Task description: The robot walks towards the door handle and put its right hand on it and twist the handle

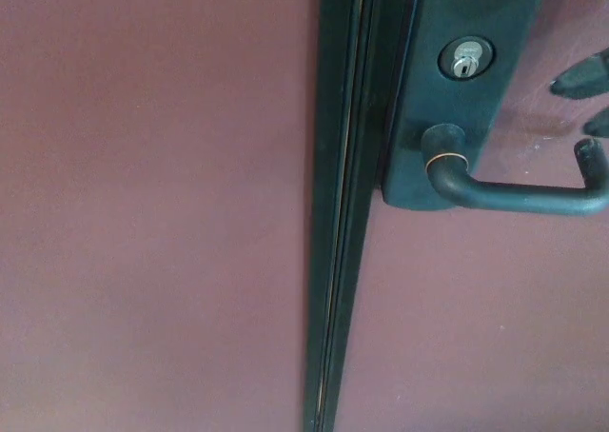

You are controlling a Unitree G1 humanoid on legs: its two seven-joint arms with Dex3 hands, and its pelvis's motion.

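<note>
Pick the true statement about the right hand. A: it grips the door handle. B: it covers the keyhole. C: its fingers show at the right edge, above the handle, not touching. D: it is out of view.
C: the right hand shows only dark fingers at the picture's right edge, just above the door handle and clear of the keyhole.

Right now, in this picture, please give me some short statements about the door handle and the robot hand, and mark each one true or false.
1. The right hand already grips the door handle. False: only its dark fingertips show at the right edge, above the handle's end, and nothing is wrapped around it.
2. The keyhole sits above the handle. True.
3. The handle's lever points to the picture's left. False: it runs to the right and turns up at its end.
4. The left hand is on the door. False: no left hand shows.
5. A dark vertical frame strip runs beside the lock plate. True.
</note>
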